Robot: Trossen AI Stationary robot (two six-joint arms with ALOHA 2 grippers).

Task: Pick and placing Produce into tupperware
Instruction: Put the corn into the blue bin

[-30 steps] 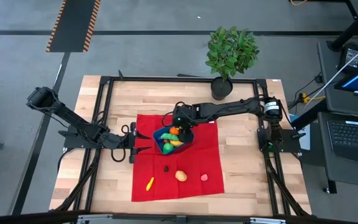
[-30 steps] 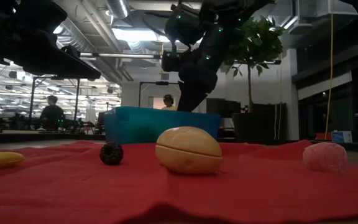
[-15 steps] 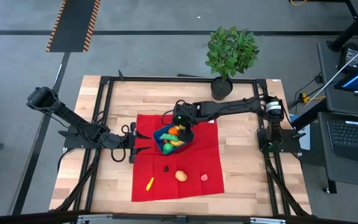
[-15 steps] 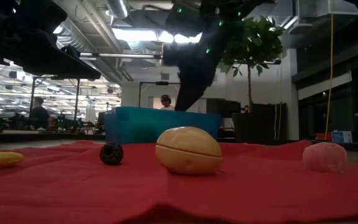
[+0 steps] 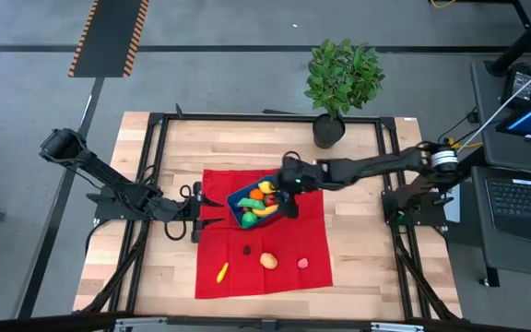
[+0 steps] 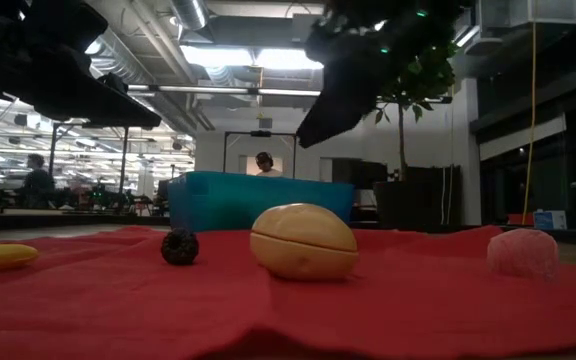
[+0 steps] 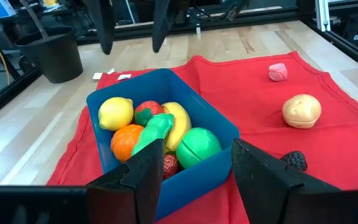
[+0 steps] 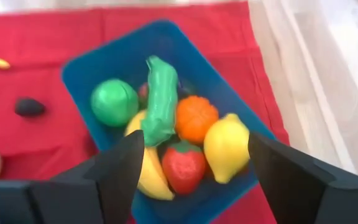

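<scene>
Step judged: between picks, drop into tub apparently done.

- Near edge of red cloth (image 5: 307, 240): 4 pieces loose — yellow banana (image 5: 221, 272), dark berry (image 5: 246, 248), tan potato (image 5: 268, 261), pink piece (image 5: 302, 263).
- Blue tupperware (image 5: 236, 198) mid-cloth, holds lemon, orange, strawberry, green pieces.
- Right gripper (image 5: 290, 189) above tub's right end, fingers spread wide, empty.
- Left gripper (image 5: 194, 212) just beside tub, part-open, empty.
- Next: descend on a loose piece, likely potato; approach looks unobstructed.
- Potted plant (image 5: 341, 78) far side.

- The blue tupperware (image 5: 254, 205) is pretty packed with produce, and the right tool (image 5: 289, 177), fingers apart, hangs over its far-right corner.
- The left tool (image 5: 194, 211) hovers just beside its left wall.
- Red cloth (image 5: 284, 277) has open lanes between the banana (image 5: 221, 272), dark berry (image 5: 246, 248), potato (image 5: 268, 261) and pink piece (image 5: 302, 263).
- Potted plant (image 5: 339, 83) blocks the worktop's far edge.
</scene>
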